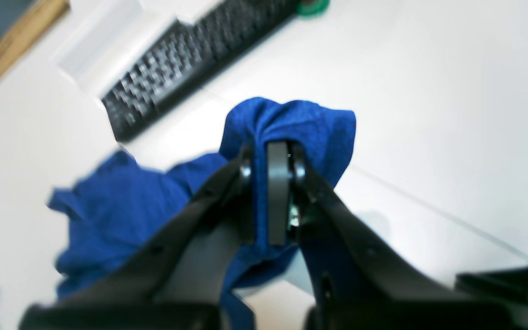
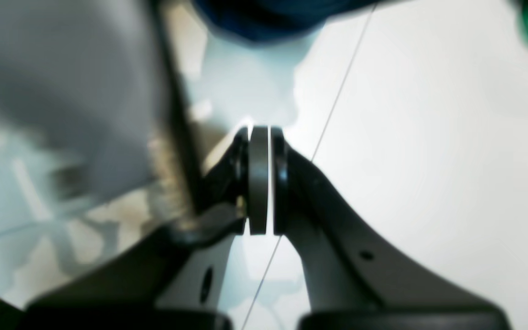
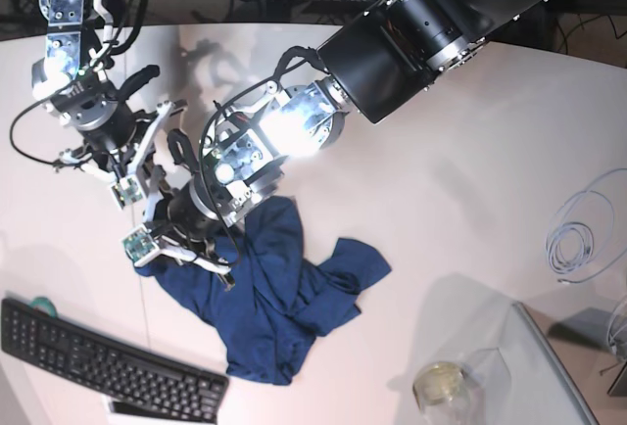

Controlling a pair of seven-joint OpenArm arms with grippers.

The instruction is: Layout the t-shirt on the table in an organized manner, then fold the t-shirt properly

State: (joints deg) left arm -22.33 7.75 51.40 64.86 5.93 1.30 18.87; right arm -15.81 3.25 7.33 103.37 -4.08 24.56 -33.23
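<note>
A lab-like workspace: white table (image 3: 470, 151), black keyboard (image 3: 108, 361), loose cable coil (image 3: 583, 234).

the t-shirt (image 3: 284, 298) lies crumpled at the middle of the worktop (image 3: 470, 151); the keyboard (image 3: 108, 366) sits in front of it to the left, the cable coil (image 3: 588, 234) far right.

The left arm (image 3: 411, 23) is a thick black cylinder with a silver ring near the wrist. Its fingers (image 1: 278, 192) are black, with grey pads and small metal screws. The right arm (image 3: 83, 92) has silver brackets and black cables, and its fingers (image 2: 258, 178) look the same.
</note>
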